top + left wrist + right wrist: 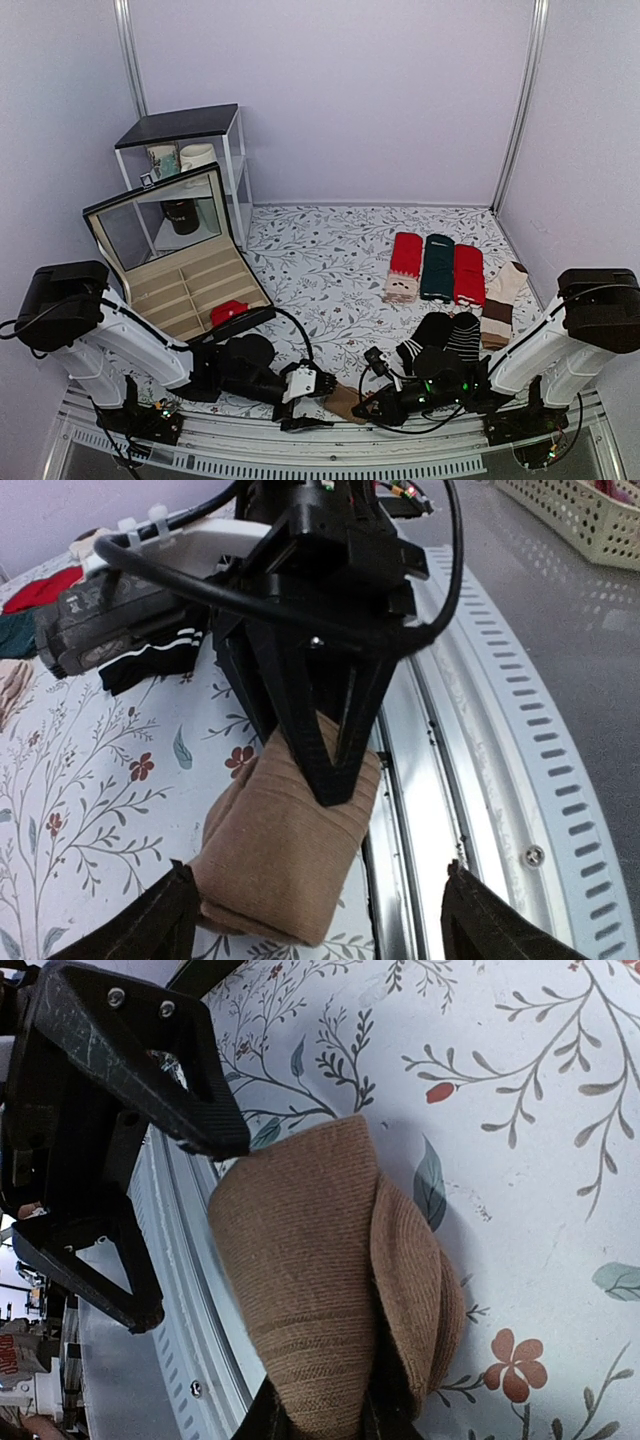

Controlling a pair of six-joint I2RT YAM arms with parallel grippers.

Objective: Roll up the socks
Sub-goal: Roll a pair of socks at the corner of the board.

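Note:
The brown socks (346, 401) lie as a small folded roll at the table's near edge, partly over the metal rail. My right gripper (376, 400) is shut on one end of the roll. In the right wrist view the roll (310, 1260) fills the middle, with my right gripper (322, 1422) pinching its lower end. My left gripper (312, 384) is open beside the roll. In the left wrist view my left gripper (320, 880) stands wide open, its fingertips (172, 916) on either side of the roll (270, 860).
An open box with a mirror lid (150, 250) stands at the left and holds a small red roll (228, 312). A shelf (190, 125) is behind it. Red and green flat socks (437, 266), striped dark socks (446, 335) and a beige sock (502, 300) lie at the right. A metal rail (330, 445) runs along the near edge.

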